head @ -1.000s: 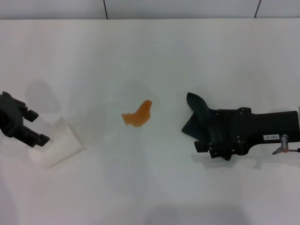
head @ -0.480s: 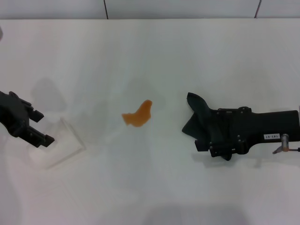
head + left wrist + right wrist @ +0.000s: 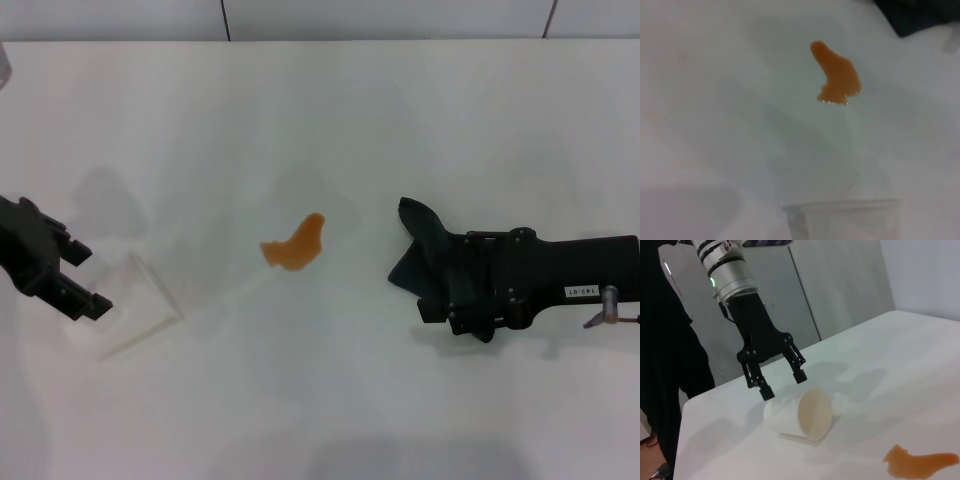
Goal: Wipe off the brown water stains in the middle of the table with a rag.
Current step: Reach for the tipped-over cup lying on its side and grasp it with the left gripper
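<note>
Tabletop: the wide, plain white, slightly glossy tabletop [image 3: 330,110] carries everything I see before me.

Right end effector: my black right end effector [image 3: 455,295] lies low on the right side of the tabletop, reaching toward the middle. It sits over the rag; its fingers are spread apart.

Left end effector: my black left end effector [image 3: 782,381] hangs at the left side, fingers spread apart, just above the cup and holding nothing. The head view shows it at the left edge [image 3: 70,282].

Rag: the dark green-black soft cloth [image 3: 422,250] lies on the tabletop right of the middle, one pointed corner sticking out from under my right end effector toward the stain, apart from it.

Cup: a pale cream cup [image 3: 799,415] lies on its side at the left, its open mouth turned toward the stain, just below my left fingers.

Stain: the small orange-brown translucent blotch [image 3: 294,245] sits mid-tabletop, between cup and rag, touching neither.
</note>
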